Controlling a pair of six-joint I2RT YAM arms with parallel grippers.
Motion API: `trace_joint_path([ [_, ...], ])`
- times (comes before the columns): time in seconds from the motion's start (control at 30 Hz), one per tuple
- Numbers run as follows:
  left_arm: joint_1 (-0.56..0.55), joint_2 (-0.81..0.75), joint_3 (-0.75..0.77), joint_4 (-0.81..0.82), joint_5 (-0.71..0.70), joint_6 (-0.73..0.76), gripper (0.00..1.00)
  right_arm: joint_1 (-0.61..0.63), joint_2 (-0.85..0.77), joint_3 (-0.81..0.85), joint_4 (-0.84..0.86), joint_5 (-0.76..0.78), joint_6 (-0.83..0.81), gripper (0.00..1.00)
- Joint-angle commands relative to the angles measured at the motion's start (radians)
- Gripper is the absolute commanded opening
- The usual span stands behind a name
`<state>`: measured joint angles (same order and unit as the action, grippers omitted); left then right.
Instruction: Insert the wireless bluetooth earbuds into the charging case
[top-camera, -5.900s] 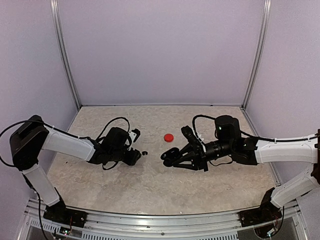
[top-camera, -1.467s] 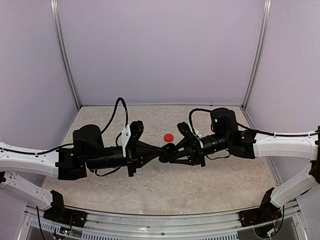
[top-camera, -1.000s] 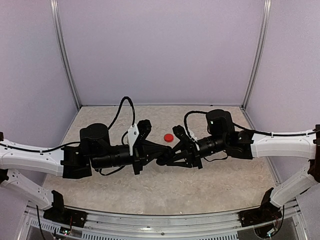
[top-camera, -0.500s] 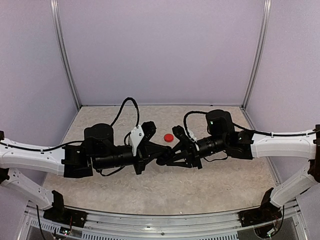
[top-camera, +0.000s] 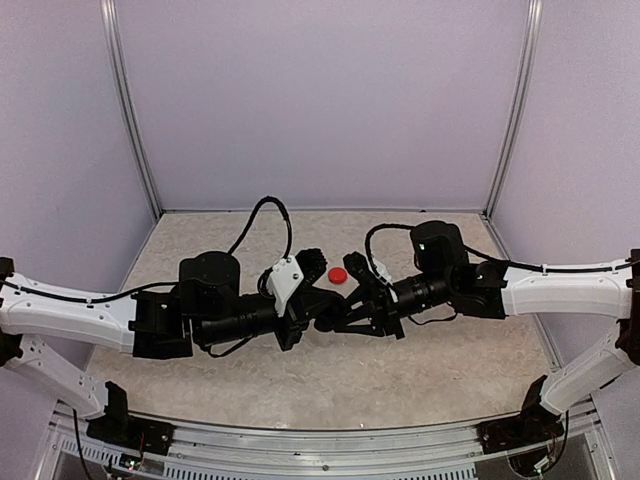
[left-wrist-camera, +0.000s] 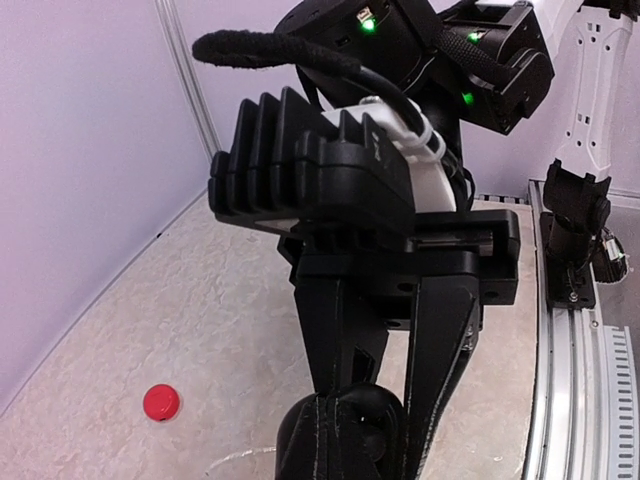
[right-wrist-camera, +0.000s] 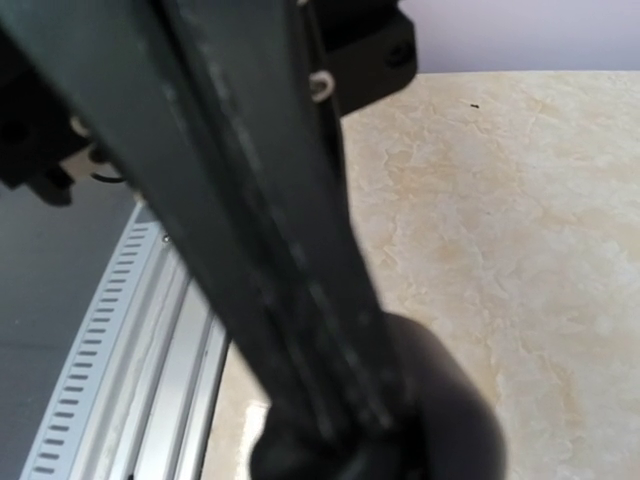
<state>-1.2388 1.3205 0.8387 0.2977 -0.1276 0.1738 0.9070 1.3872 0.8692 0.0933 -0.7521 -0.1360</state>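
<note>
Seen from above, my left pincer and right pincer meet tip to tip over the worktop. They are just on the near side of the red round piece, which lies flat on the worktop. I cannot tell whether that piece is a bud or a case. My right pincer is clamped on a black rounded case. My left pincer is closed.

From my left wrist, my right pincer's fingers reach down and pinch the black case, to the right of the red piece.

From my right wrist, two dark fingers run down to the black case. The earbuds are too small for me to make out.
</note>
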Motion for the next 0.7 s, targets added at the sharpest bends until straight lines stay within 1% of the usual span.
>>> trace_joint_path([
  [0.0,-0.012,0.004,0.012,-0.066,-0.021,0.034,0.00,0.008,-0.037,0.002,0.055,-0.010,0.015,0.00],
  [0.47,-0.014,-0.026,-0.003,-0.098,-0.044,0.051,0.00,-0.015,-0.048,-0.016,0.113,-0.047,0.077,0.00],
  [0.67,-0.035,-0.015,0.011,-0.100,-0.056,0.075,0.00,-0.017,-0.030,-0.007,0.115,-0.061,0.089,0.00],
])
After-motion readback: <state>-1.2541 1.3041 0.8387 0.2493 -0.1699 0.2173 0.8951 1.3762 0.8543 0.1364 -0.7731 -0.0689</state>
